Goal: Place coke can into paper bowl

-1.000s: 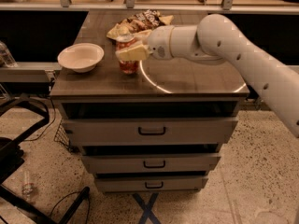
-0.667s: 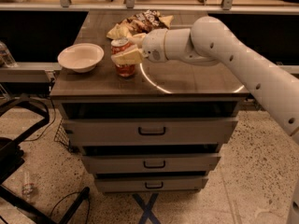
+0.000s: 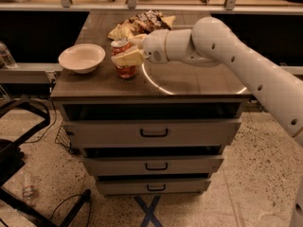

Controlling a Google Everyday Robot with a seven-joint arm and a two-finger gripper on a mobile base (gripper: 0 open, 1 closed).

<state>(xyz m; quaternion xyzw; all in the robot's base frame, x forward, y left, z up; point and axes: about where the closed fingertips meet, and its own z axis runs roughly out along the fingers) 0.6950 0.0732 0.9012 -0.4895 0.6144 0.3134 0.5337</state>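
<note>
Visitor: Cabinet (image 3: 151, 131) with three drawers fills the middle of the frame, under a dark wooden top (image 3: 199, 82). Is that the biggest thing here?

Technician: Yes. Next is the white robot arm (image 3: 246, 65), which comes in from the lower right edge and stretches left across the top towards upper centre.

Visitor: And the crumpled heap at the back?

Technician: A brown-and-yellow snack bag (image 3: 142, 21), lying by the far edge of the top, just behind the wrist.

Visitor: Where is the bowl?

Technician: The paper bowl (image 3: 81, 58) stands upright near the top's left side, in the left-centre of the frame.

Visitor: And the can?

Technician: The coke can (image 3: 126, 71) is just right of the bowl and apart from it, leaning a little. The gripper (image 3: 124, 51) is opening around it. One pale finger (image 3: 129, 58) crosses its front and the other shows behind its silver rim. I cannot tell whether its base touches the wood.
</note>
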